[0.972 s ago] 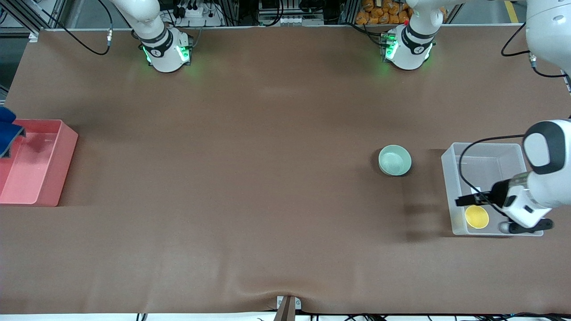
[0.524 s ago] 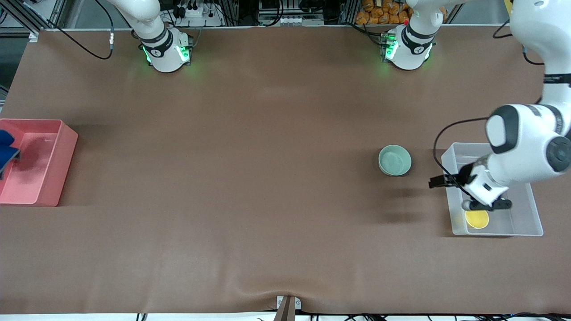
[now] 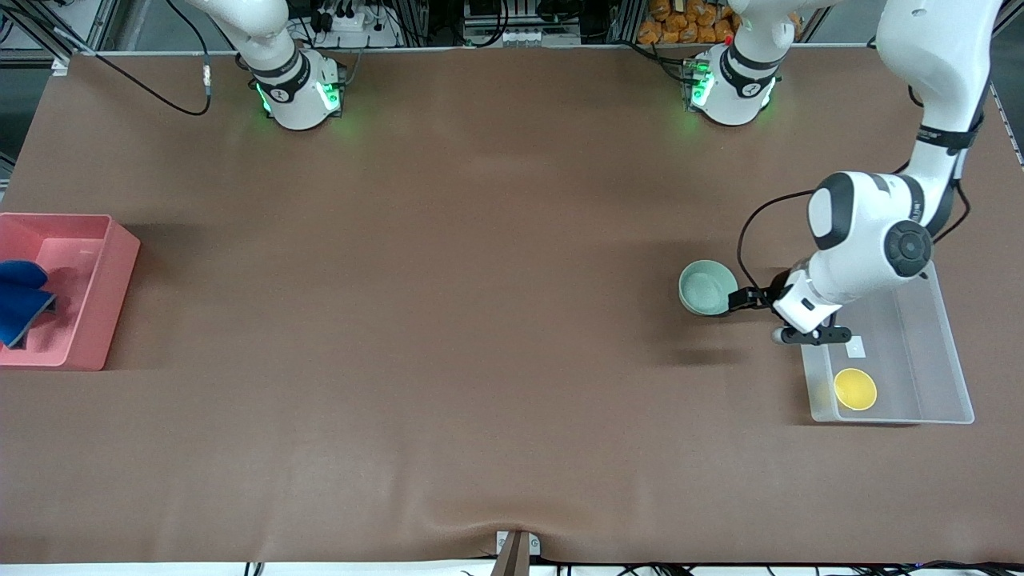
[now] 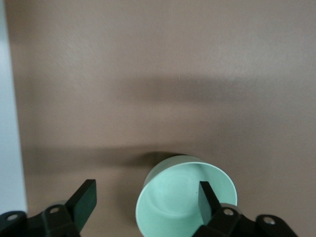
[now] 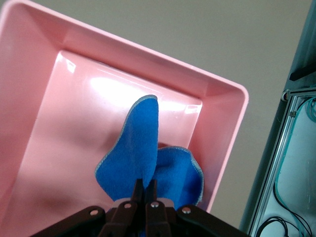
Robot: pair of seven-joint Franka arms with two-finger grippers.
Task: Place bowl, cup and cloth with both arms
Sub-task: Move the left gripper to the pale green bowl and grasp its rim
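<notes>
Sitting nearest the front camera, the small bright yellow round cup (image 3: 855, 390) rests in the clear rectangular plastic bin (image 3: 952, 356) at the left arm's end of the brown-covered table (image 3: 448, 320), in the bin's corner closest to that camera. A small white tag (image 3: 855, 349) lies on the bin floor a little farther back.

Next comes the left tool (image 3: 740, 298), low over the table between the bin and the small round pale mint-green bowl (image 3: 707, 287) — its black fingers (image 4: 85, 199) are spread wide and hold nothing. In the left wrist view one finger stands over the bowl's inside by its rim and the other over bare table beside it; whether either touches the bowl cannot be told. The bowl stands upright on the table, just beside the bin and apart from it.

At the right arm's end, the pink rectangular plastic tray (image 3: 96, 300) sits on the table. The right tool (image 5: 146, 195) hangs over it with its fingers pinched together on the soft royal-blue fabric cloth (image 5: 148, 160) with a thin grey edge trim — the cloth droops in folds from the fingers into the tray, and whether it touches the tray floor cannot be told.

Farthest back, both arms' green-lit bases (image 3: 300, 92) stand along the table's edge.
</notes>
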